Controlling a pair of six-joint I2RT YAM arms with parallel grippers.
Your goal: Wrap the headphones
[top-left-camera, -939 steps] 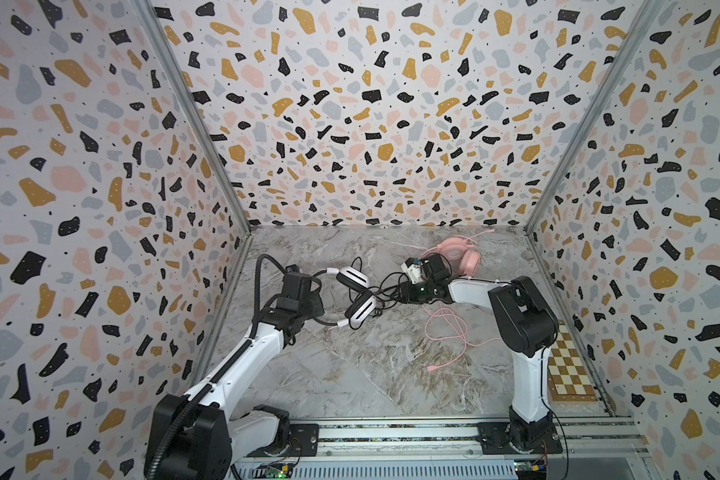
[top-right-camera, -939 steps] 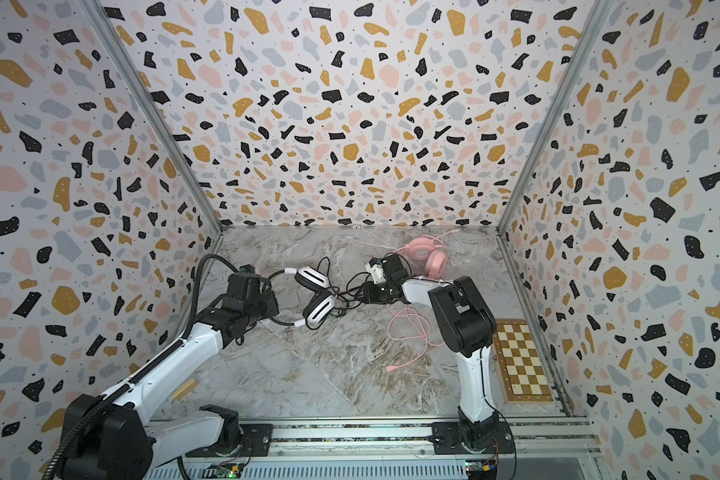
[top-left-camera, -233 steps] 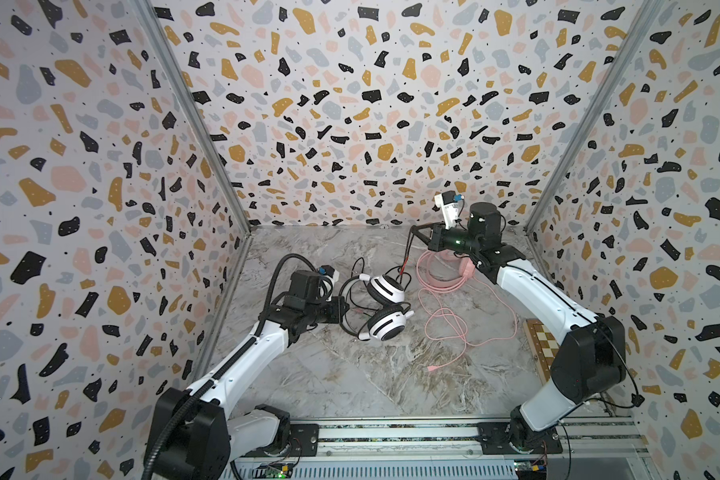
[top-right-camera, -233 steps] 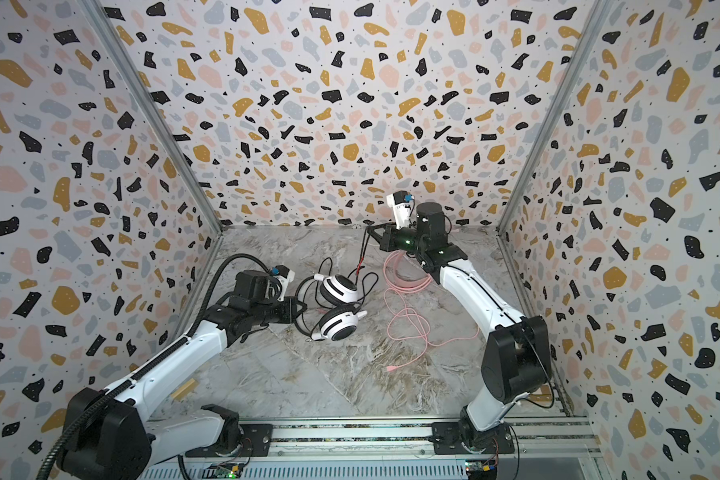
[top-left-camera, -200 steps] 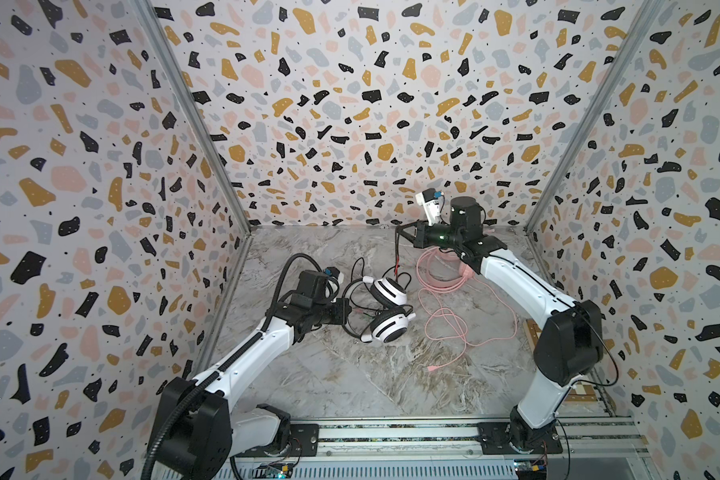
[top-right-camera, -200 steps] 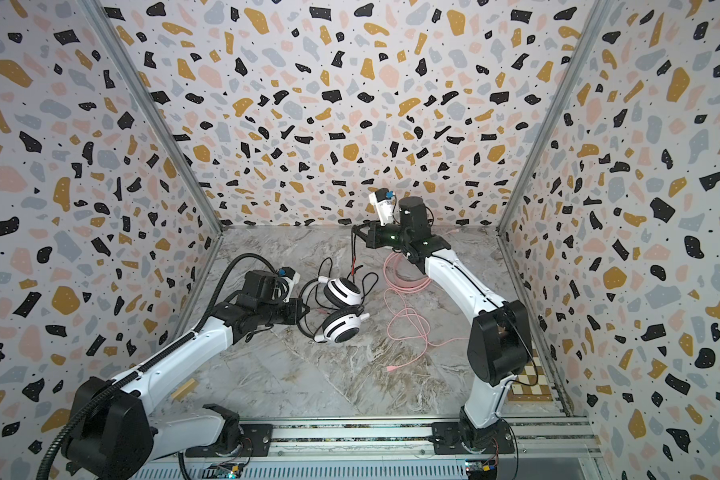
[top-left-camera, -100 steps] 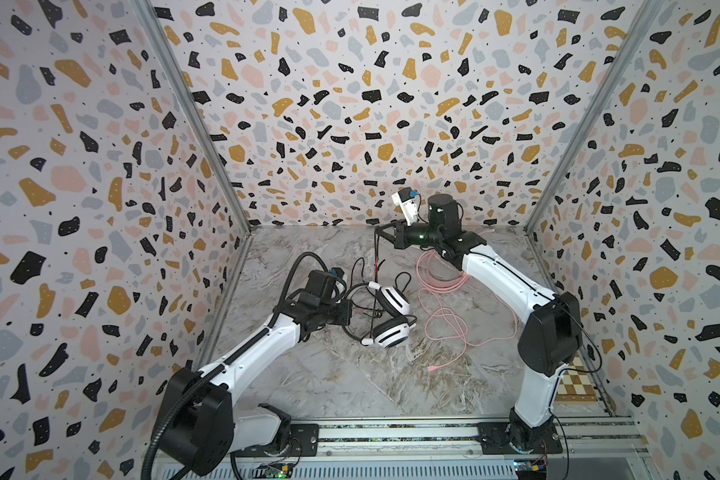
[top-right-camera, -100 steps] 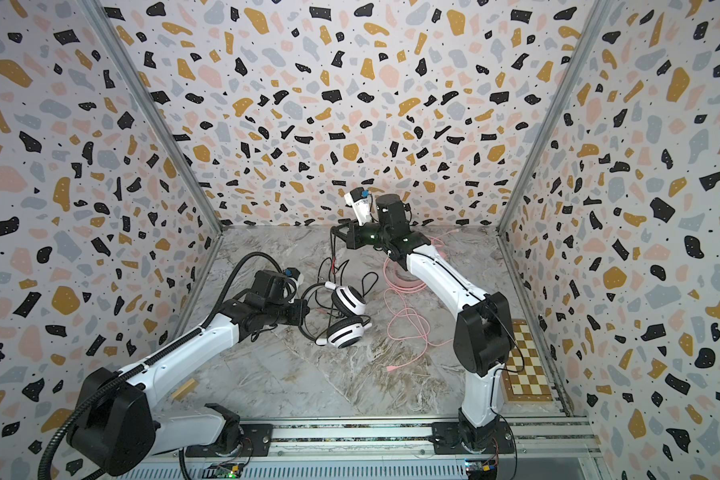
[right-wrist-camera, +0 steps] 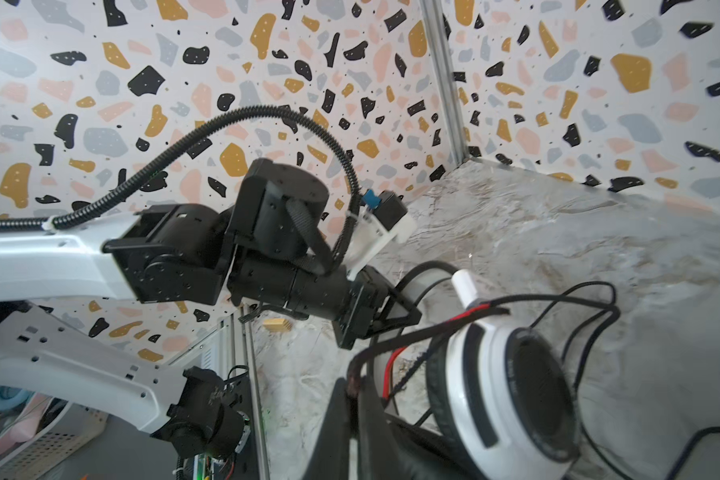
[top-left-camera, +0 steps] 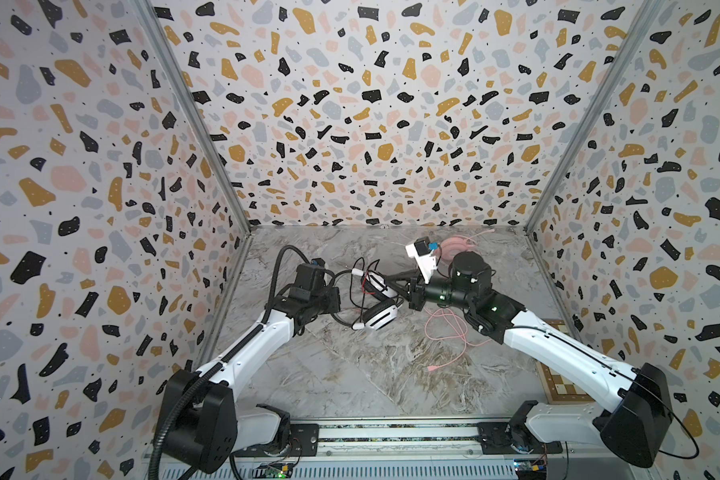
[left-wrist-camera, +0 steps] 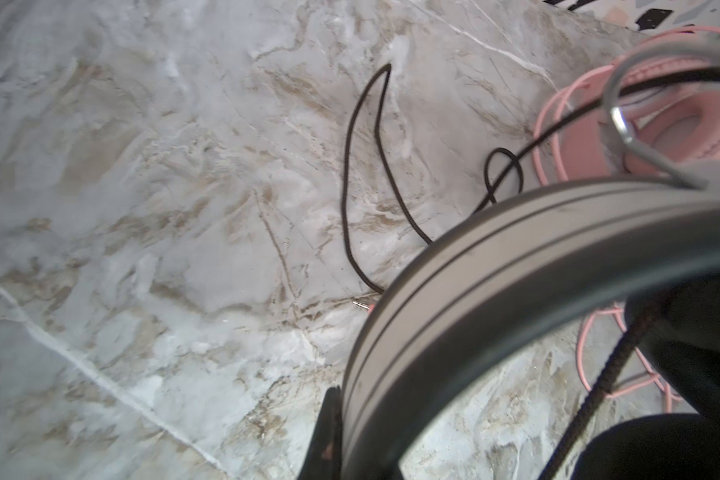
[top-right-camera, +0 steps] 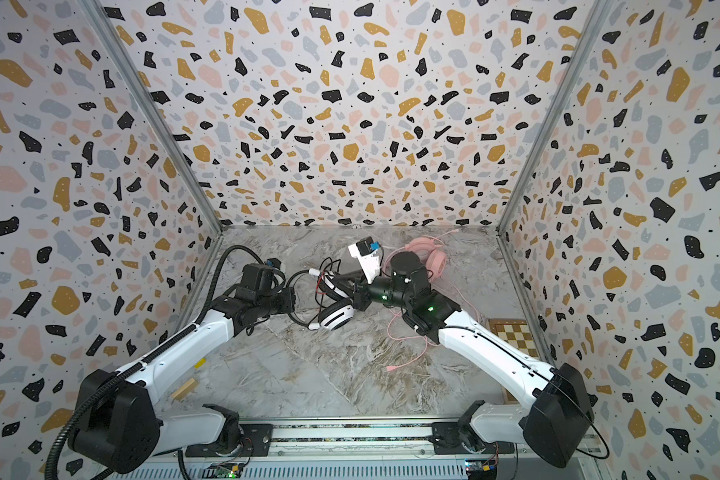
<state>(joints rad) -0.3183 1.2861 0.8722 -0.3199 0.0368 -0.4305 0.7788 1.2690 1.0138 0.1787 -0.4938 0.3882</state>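
1. The white headset (top-left-camera: 379, 318) hangs between the two arms over the middle of the bench (top-left-camera: 371, 374). I cannot tell whether its lower ear cup (top-right-camera: 335, 318) touches the marble. The pink headset (top-right-camera: 433, 257) lies near the back wall, and its pink cable (top-left-camera: 454, 332) sprawls loose on the bench in front of it.
2. The left hand (right-wrist-camera: 408, 316) is closed tight on the headband (left-wrist-camera: 474, 291), so it serves as the anchor. It is best held steady, or turned slowly, so that the band does not twist out of the grip.
3. The right hand (right-wrist-camera: 352, 386) is pinched shut on the black cable (right-wrist-camera: 578, 291), close beside the upper ear cup. The step appears to be laying a turn of cable around the headset.
4. The right hand should probably lead the cable around in a wide, smooth arc under light tension, enough to seat the turn flat without dragging the headset from the left hand.
5. Loose loops of the black cable lie on the bench beyond the headset. They likely need room to feed in, or they may knot or catch on an ear cup.
6. The pink cable lies just beside the working area, so the arc should stay clear of it.
7. A cable this thin can slip through closed fingers, so the pinch should release only once the turn sits snug.
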